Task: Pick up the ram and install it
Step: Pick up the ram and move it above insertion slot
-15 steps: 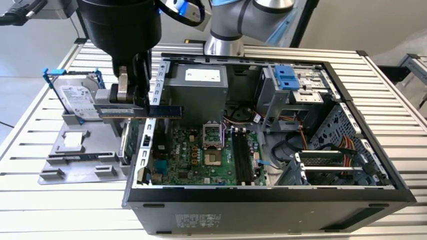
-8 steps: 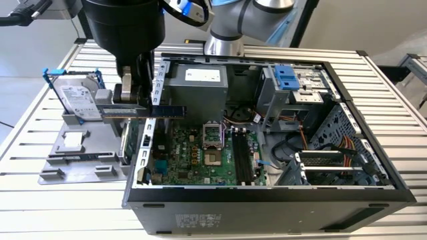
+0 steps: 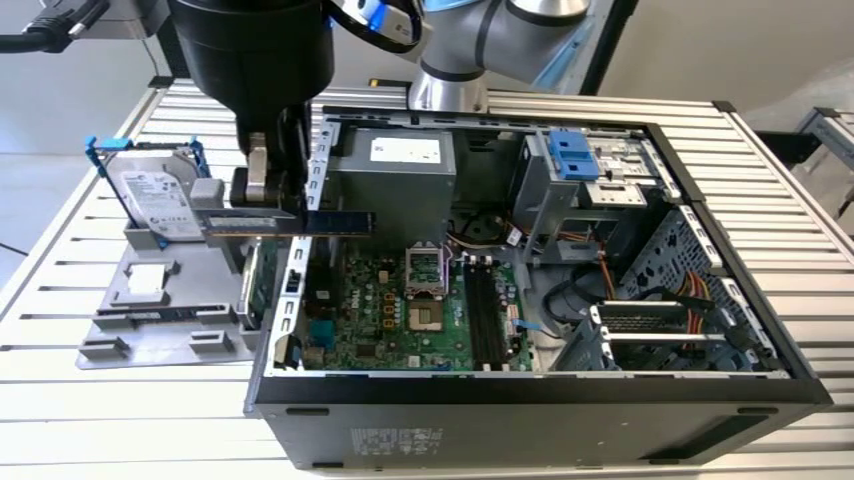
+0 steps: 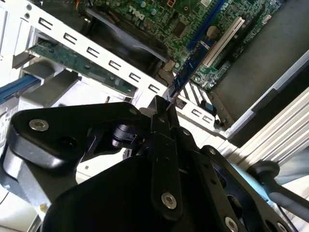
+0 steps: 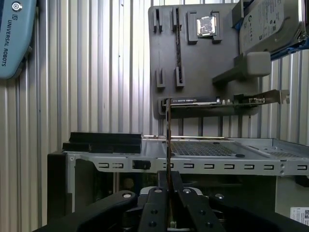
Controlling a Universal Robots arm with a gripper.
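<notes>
Hand (image 3: 271,200) clenched on the ram (image 3: 340,222). The ram is held level and on edge, crossing above the open computer case (image 3: 534,410) at its wall on the exterior view's left. Motherboard (image 3: 387,310) lies inside the case. Grey holder tray (image 3: 147,320), beside the case on the table (image 3: 80,430), carries a hard drive (image 3: 154,200) and an expansion card (image 5: 212,102), both standing on edge.

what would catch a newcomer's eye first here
The black claw grips the ram, holding it level above the open computer case, at its wall on the exterior view's left. Beside the case, a hard drive stands on a grey holder on the slatted table.
</notes>
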